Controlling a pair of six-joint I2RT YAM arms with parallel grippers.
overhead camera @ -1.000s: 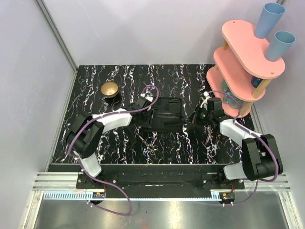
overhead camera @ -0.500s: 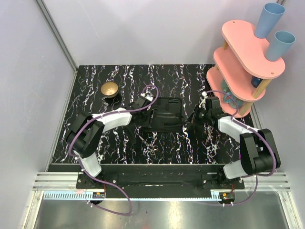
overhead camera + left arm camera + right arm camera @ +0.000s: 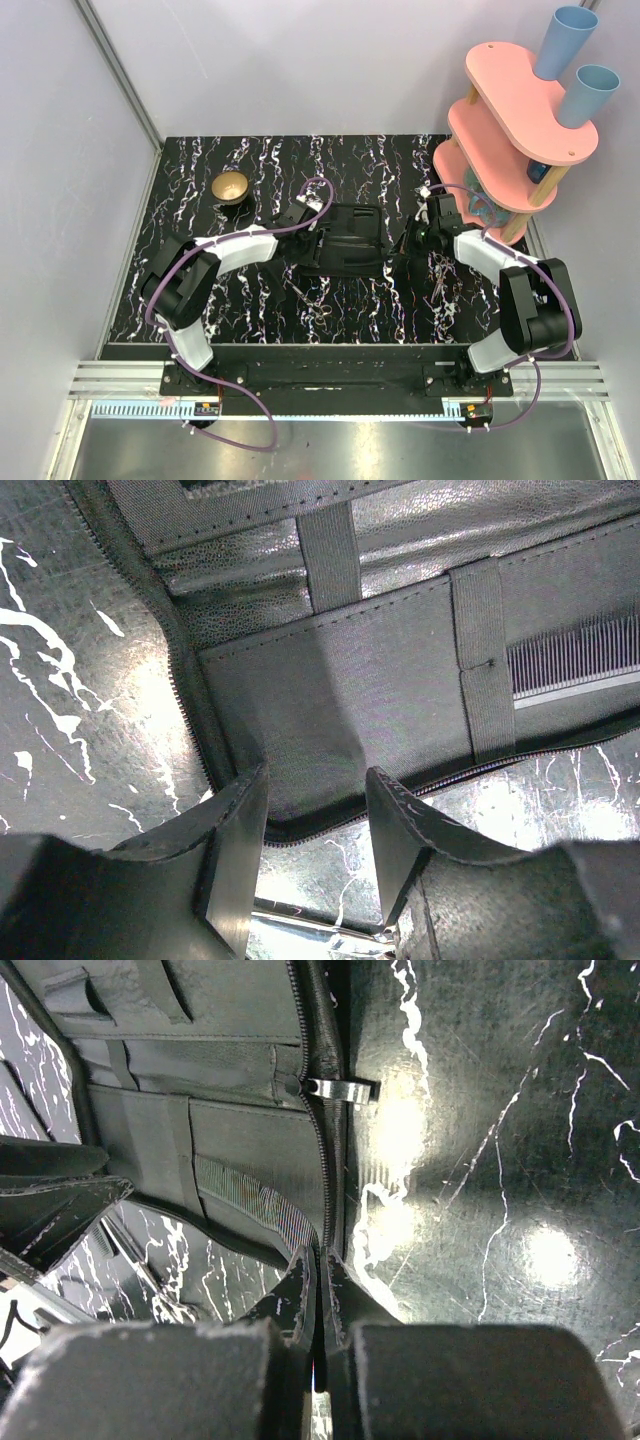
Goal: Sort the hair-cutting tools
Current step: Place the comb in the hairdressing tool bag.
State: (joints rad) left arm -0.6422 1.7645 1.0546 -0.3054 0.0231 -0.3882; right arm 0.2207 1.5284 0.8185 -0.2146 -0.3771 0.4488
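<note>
Black table [image 3: 250,160] veined with white marbling, black case [image 3: 345,240], brass-coloured bowl [image 3: 231,186], silvery-dark scissors [image 3: 439,275], pink tiered shelf [image 3: 515,120], two blue cups [image 3: 565,40], purple cables [image 3: 318,188], black-and-white arms [image 3: 240,248], pale lilac walls [image 3: 300,60]

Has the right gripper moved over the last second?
Yes. The right gripper has moved up the view, closer alongside the pink shelf, still at the edge of the black case.

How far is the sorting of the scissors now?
The black case lies open, a comb tucked inside. Only the right gripper holds anything: the left gripper is open over the case's edge, the right gripper shut on its zipper. Several scissors lie loose on the table.
</note>
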